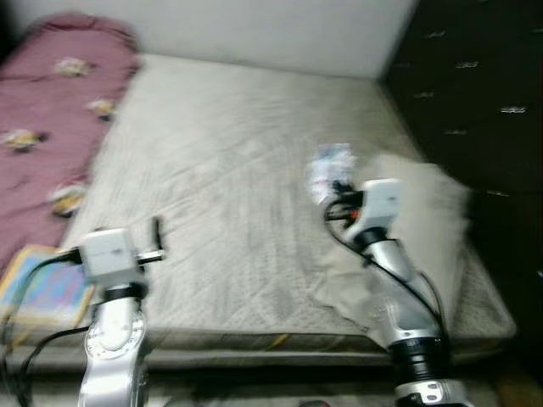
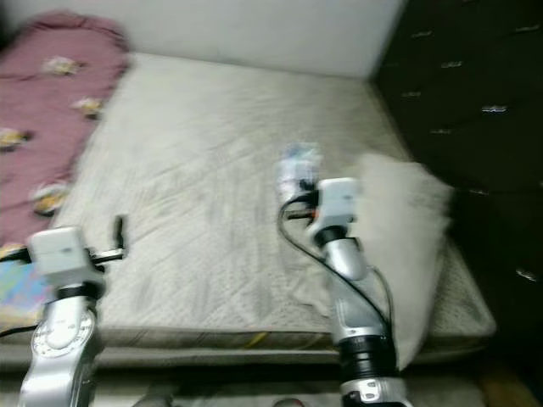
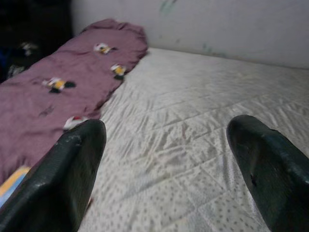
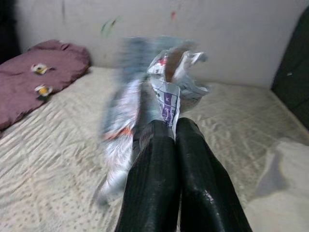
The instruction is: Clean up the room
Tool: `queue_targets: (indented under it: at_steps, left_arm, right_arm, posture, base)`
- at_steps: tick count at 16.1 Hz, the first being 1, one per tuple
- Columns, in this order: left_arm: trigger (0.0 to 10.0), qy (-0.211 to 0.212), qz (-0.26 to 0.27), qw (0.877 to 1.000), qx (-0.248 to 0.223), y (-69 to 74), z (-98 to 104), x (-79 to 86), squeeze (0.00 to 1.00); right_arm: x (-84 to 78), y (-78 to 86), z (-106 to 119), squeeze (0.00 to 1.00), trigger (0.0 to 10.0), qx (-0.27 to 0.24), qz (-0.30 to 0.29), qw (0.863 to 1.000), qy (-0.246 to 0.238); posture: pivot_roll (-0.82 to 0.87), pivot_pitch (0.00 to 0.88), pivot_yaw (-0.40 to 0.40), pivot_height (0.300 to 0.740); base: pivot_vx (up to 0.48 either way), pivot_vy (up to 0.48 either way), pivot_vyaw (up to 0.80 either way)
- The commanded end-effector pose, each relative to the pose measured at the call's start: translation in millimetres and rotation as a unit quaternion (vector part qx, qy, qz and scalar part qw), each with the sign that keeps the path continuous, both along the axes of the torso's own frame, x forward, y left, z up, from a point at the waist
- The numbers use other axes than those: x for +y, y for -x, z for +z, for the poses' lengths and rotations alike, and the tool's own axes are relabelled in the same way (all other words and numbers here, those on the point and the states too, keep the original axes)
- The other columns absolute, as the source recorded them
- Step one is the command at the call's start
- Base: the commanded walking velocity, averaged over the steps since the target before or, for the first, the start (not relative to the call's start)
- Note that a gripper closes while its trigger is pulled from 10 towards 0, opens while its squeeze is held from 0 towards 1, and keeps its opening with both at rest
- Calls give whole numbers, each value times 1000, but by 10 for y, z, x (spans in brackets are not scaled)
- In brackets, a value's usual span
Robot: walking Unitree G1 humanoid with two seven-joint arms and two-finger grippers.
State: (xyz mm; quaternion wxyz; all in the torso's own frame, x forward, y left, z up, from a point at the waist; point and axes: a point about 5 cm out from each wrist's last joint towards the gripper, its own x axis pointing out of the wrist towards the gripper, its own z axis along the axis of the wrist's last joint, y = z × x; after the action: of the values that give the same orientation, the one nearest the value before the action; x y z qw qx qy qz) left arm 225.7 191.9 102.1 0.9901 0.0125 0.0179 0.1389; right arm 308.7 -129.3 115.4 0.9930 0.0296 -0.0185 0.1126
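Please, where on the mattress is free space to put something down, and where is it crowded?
The mattress is bare between the maroon quilt and the white pillow, up to the wall. It is crowded on the robot's right: the right gripper holds a crumpled wrapper beside that pillow.

Bed with a pale quilted cover, seen from its foot. A maroon patterned quilt lies along its left side, a white pillow on its right edge, a colourful book at the near left corner.
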Motion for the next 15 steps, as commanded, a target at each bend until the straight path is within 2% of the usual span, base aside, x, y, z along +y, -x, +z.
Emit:
queue_targets:
  at_steps: [1, 5, 8, 13, 15]
  left_arm:
    - [10000, 7, -15, 1000, -4, -35, 19, -100, 0]
    - [10000, 9, -15, 1000, -3, -48, 20, -106, 0]
    - [10000, 14, -14, 1000, -2, -33, 12, -115, 0]
    - [10000, 11, -10, 1000, -6, -20, 28, -120, 0]
    - [10000, 21, -11, 1000, -2, -18, 13, -119, 0]
  right_arm:
    - [-125, 5, -38, 0, 10000, 8, -20, 1000, 8]
    - [-127, -17, -30, 0, 10000, 7, -21, 1000, 16]
    - [-123, -17, -35, 0, 10000, 9, -20, 1000, 17]
    - [-78, -9, -41, 0, 10000, 7, -11, 1000, 12]
    - [-70, -8, -48, 0, 10000, 8, -10, 1000, 12]
  posture:
    - [33, 27, -58, 740]
    - [28, 41, -58, 740]
    - [29, 45, -62, 740]
    - [36, 47, -63, 740]
    - [36, 42, -64, 740]
  base:
    - [0, 480, -506]
    - [0, 480, -470]
    - [0, 480, 0]
    - [0, 0, 0]
    - [0, 476, 0]
